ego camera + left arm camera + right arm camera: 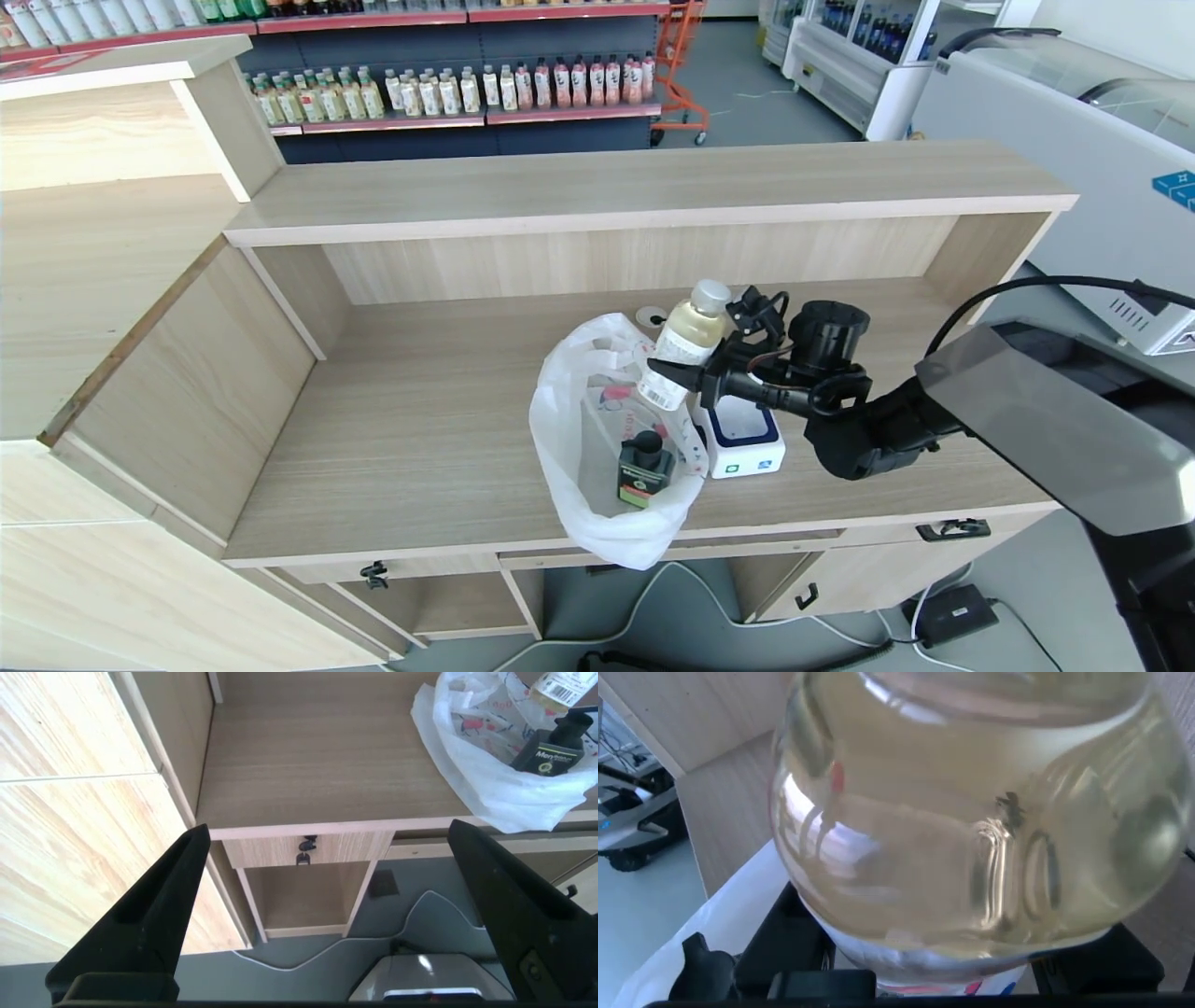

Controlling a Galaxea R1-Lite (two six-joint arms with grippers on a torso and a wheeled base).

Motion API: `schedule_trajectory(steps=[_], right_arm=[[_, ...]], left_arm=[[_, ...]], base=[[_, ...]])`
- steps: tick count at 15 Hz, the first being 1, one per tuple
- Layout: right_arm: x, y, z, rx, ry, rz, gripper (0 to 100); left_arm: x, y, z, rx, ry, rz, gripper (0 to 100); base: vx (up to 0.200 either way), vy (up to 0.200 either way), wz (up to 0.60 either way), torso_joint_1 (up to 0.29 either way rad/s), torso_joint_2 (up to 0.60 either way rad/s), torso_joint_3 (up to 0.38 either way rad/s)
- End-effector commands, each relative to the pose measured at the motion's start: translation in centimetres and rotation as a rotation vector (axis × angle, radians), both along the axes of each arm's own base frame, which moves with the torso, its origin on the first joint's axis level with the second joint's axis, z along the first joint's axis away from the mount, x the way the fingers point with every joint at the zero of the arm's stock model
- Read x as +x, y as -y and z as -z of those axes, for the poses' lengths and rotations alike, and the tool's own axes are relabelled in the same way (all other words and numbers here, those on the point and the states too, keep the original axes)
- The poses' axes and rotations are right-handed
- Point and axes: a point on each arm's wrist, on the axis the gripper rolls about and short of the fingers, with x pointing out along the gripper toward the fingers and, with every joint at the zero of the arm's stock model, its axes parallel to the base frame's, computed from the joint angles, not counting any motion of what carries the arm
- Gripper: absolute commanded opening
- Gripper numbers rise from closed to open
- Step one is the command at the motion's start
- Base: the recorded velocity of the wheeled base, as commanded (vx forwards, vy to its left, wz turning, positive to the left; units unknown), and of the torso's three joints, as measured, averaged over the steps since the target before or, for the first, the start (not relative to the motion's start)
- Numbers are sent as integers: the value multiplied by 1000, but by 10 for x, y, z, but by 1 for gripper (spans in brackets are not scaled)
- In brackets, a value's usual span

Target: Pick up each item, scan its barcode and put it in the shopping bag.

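Observation:
My right gripper (pixel 698 373) is shut on a bottle of pale yellow drink (pixel 686 341) with a grey cap, held tilted above the far right rim of the white shopping bag (pixel 569 448). The bottle (pixel 971 831) looms close in the right wrist view. Inside the bag lies a dark green bottle with a black cap (pixel 644 469), also seen as the dark bottle (pixel 553 749) in the left wrist view. A white scanner box (pixel 744 439) stands just right of the bag, under my right arm. My left gripper (pixel 327 915) hangs open above the level of the counter's front edge, its fingers (pixel 149 915) wide apart.
The counter (pixel 420 420) is a recessed wooden desk with a raised ledge behind and a side wall at left. Drawers with key locks (pixel 305 847) sit under its front edge. Cables run on the floor. Store shelves and freezers stand beyond.

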Motion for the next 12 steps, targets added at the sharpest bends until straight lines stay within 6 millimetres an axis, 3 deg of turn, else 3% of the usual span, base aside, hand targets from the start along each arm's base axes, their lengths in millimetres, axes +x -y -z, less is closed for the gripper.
schedule_trajectory(steps=[1, 12], right_arm=[[2, -8, 13, -9, -24, -16, 0], [9, -17, 42, -28, -53, -30, 0]], left_arm=[[0, 0, 0, 0, 0, 1, 100], [0, 0, 0, 0, 0, 1, 100]], base=[[0, 0, 0, 0, 0, 0], [0, 0, 0, 0, 0, 0]])
